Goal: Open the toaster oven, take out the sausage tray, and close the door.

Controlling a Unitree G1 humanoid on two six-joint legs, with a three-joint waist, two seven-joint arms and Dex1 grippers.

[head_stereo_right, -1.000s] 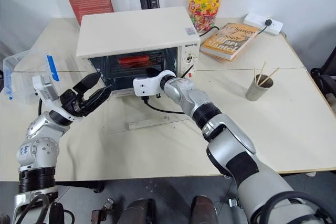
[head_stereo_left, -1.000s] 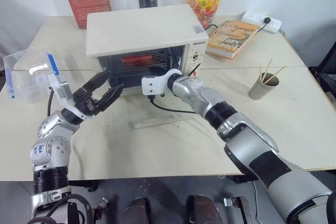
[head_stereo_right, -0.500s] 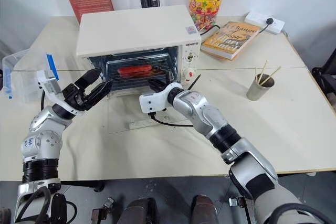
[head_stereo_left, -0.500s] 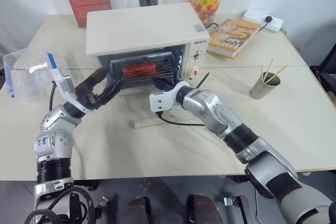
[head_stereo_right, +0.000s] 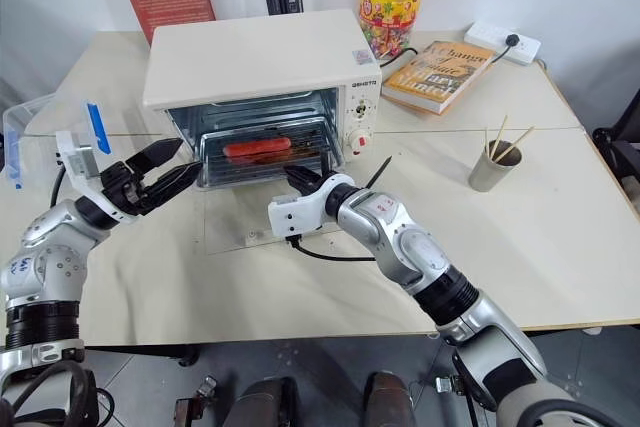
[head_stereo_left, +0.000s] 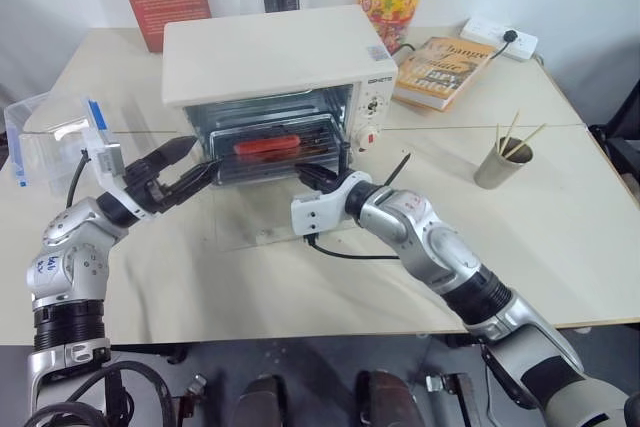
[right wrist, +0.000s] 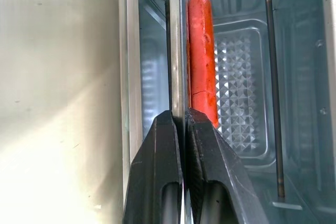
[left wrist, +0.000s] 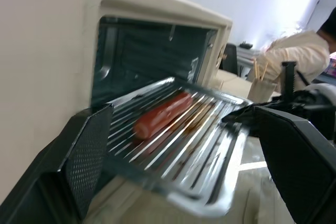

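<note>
The shallow ribbed silver sausage tray [head_stereo_left: 268, 152], long axis left-right, is seen half-drawn from the cream-white toaster oven [head_stereo_left: 272, 52], its near rim pinched by the closed right end effector [head_stereo_left: 312, 176]; the wide-open, empty left end effector [head_stereo_left: 183, 169] is noted beside its left end.

1. toaster oven [head_stereo_left: 265, 52]: matt cream-white casing, smooth; shiny embossed metal floor inside.
2. sausage tray [left wrist: 178, 145]: bright silver metal, ribbed base, glossy, brown grease streaks.
3. sausage [head_stereo_left: 265, 144]: red, smooth, slightly glossy skin.
4. left gripper [head_stereo_left: 190, 163]: black fingers [left wrist: 89, 156], matt plastic with fine dimpled pads.
5. door [head_stereo_left: 270, 227]: clear, glossy glass.
6. desk [head_stereo_left: 560, 197]: pale, matt, smooth.
7. box [head_stereo_left: 45, 142]: clear glossy plastic.
</note>
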